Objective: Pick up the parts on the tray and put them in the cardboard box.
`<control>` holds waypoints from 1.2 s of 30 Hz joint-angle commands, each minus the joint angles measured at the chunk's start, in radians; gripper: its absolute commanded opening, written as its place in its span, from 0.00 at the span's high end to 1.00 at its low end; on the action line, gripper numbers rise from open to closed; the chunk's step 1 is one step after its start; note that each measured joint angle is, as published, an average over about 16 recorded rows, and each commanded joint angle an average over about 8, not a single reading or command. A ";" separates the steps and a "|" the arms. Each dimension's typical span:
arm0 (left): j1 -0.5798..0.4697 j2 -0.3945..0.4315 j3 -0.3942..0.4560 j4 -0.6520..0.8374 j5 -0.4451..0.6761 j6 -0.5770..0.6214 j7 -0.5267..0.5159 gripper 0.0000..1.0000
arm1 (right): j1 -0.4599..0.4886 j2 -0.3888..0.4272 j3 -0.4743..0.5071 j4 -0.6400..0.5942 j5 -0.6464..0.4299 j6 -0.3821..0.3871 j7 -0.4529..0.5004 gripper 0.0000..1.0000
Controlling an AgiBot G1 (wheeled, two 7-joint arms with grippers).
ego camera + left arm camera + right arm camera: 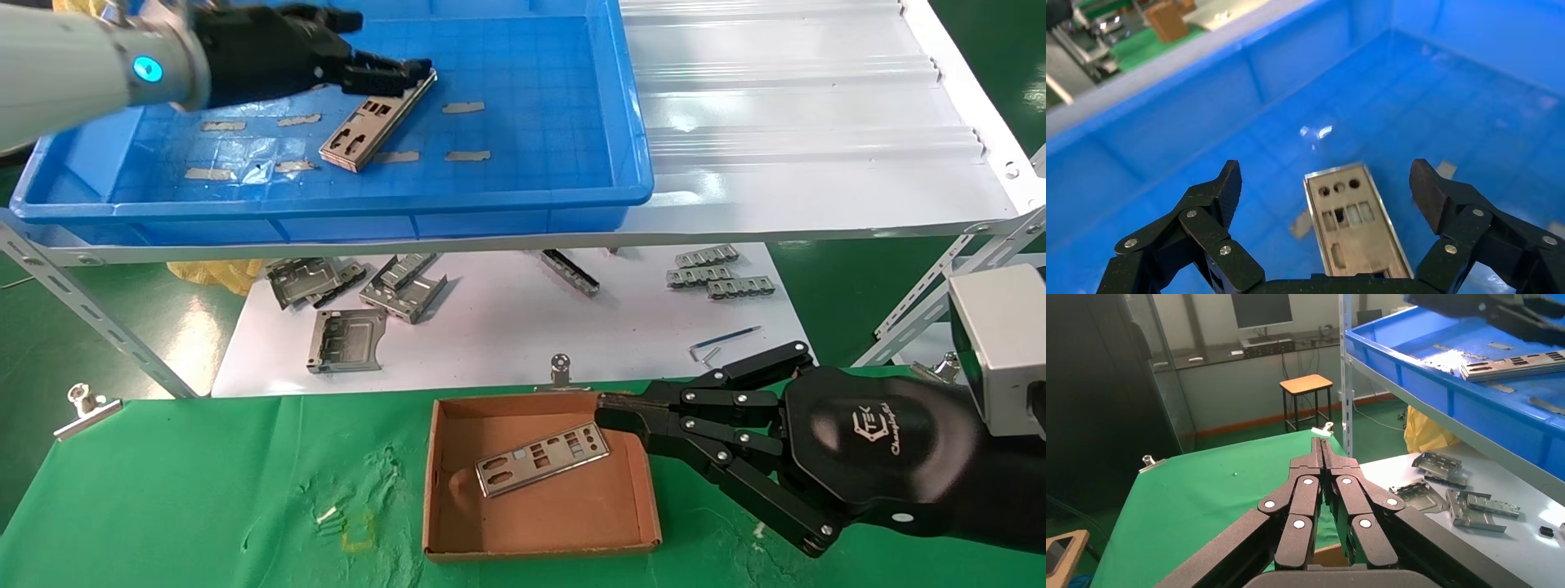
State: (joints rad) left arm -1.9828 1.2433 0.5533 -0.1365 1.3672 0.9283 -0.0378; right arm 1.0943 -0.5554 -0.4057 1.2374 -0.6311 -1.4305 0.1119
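A stack of silver plates point(377, 122) lies flat on the floor of the blue tray point(531, 188). My left gripper point(409, 72) is open just above the stack's far end. In the left wrist view the stack point(1355, 226) lies between and below the wide-open fingers point(1223, 190), untouched. Another plate point(543, 459) lies in the cardboard box point(539, 545) on the green cloth. My right gripper point(609, 415) is shut and empty, hovering at the box's far right corner. Its closed tips show in the right wrist view point(1321, 447).
Bent grey brackets point(347, 339) and small slotted strips point(719, 273) lie on a white sheet under the shelf. The white ribbed panel point(801, 98) is to the right of the tray. A metal clip point(86, 406) holds the cloth's left edge.
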 commanded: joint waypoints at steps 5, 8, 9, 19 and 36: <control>-0.016 0.034 0.004 0.073 0.009 -0.039 0.002 0.00 | 0.000 0.000 0.000 0.000 0.000 0.000 0.000 0.00; -0.020 0.032 0.003 0.087 0.007 -0.018 0.004 0.00 | 0.000 0.000 0.000 0.000 0.000 0.000 0.000 0.00; -0.021 0.030 0.002 0.089 0.006 -0.009 0.005 0.00 | 0.000 0.000 0.000 0.000 0.000 0.000 0.000 0.00; -0.028 0.017 -0.001 0.111 0.000 0.045 0.016 0.81 | 0.000 0.000 0.000 0.000 0.000 0.000 0.000 0.00; -0.040 0.011 0.008 0.131 0.013 0.069 0.017 1.00 | 0.000 0.000 0.000 0.000 0.000 0.000 0.000 0.00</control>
State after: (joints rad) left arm -2.0216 1.2538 0.5606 -0.0061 1.3792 0.9940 -0.0197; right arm 1.0943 -0.5554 -0.4058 1.2374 -0.6310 -1.4305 0.1119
